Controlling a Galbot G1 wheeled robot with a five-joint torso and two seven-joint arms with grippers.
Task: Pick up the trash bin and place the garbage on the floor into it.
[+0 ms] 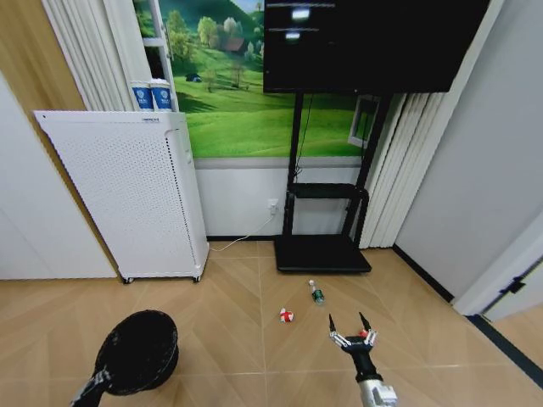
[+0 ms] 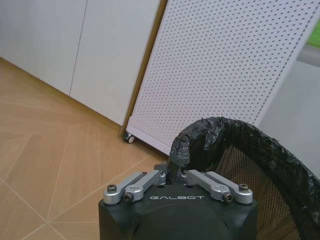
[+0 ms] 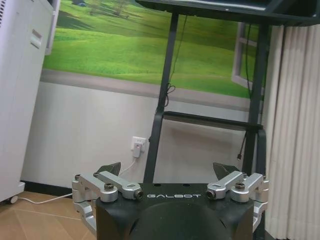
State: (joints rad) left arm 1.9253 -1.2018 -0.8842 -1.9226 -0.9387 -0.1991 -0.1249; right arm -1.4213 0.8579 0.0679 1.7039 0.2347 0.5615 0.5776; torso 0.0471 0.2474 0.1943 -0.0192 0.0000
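Mesh trash bin [image 1: 138,349]: light, stiff, liner slippery; left gripper [image 2: 176,176] clamped on rim. Right gripper [image 1: 352,326] spread apart.

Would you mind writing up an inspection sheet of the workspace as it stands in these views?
Surface: wood-pattern floor, bare between the items.
Job's things: trash bin with a black liner, held at its rim; small bottle and red-and-white wrapper lying on the floor, apart from each other; a red item by the right fingers, too small to tell.
Clutter: nothing seen.
Grippers: left gripper shut on the bin's lined rim; right gripper open, low over the floor near the litter.
Cables: white cord from a wall socket to the white perforated appliance.
Surroundings: TV on a black stand, landscape mural.
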